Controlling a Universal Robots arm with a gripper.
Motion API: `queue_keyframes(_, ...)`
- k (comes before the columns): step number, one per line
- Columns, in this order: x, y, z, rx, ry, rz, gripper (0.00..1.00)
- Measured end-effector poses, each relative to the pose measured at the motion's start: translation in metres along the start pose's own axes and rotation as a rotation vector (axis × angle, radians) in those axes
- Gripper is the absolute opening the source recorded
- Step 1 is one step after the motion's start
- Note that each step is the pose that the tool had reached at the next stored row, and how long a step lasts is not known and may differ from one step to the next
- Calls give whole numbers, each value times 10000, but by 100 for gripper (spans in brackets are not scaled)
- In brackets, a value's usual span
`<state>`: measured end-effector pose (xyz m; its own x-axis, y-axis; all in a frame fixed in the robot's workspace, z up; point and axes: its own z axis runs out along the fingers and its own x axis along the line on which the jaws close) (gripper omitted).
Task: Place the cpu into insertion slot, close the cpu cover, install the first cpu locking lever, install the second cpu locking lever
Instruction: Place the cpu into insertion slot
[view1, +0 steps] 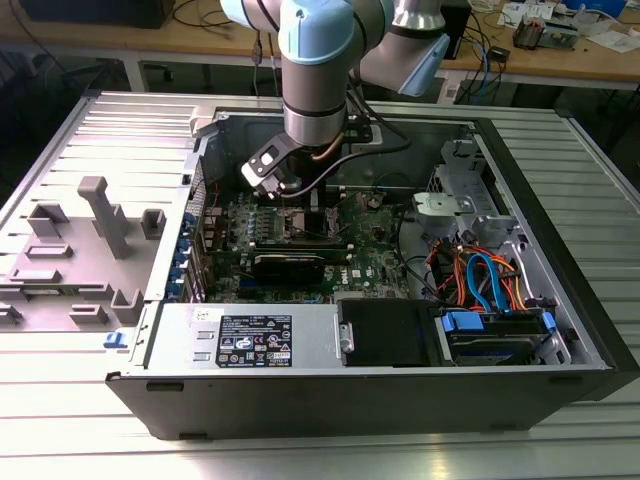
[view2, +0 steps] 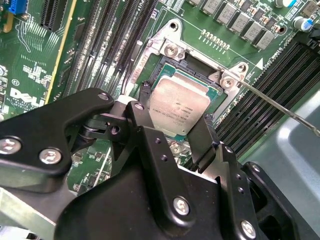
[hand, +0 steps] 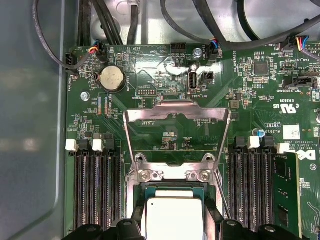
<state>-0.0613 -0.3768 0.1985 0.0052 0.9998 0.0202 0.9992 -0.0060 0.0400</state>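
your black tool (view2: 176, 112) is gripping the silver-grey square cpu (view2: 180, 102) at the silver-rimmed insertion slot (view2: 155, 55); the thin silvery cpu cover (hand: 175, 111) is standing open.

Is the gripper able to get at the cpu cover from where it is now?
Probably yes. The gripper sits low over the seated cpu, and the cpu cover stands swung open just beyond it, with nothing between them in the first wrist view.
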Motion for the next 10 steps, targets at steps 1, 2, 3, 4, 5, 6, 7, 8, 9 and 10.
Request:
queue_keyframes(1,0,0,0,0,0,1,54)
queue_keyframes(2,0,0,0,-1,0,1,54)
queue_keyframes(3,0,0,1,-1,2,1,54)
queue_keyframes(4,2,0,3,-3,15,1,55)
queue_keyframes(5,2,1,3,-6,9,1,55)
queue_keyframes(6,1,0,2,-4,5,2,62)
queue_keyframes(7,0,0,0,-1,0,2,62)
queue_keyframes(8,0,0,0,-1,0,1,62)
queue_keyframes(9,0,0,0,-1,0,2,62)
queue_keyframes(10,0,0,0,-1,0,2,62)
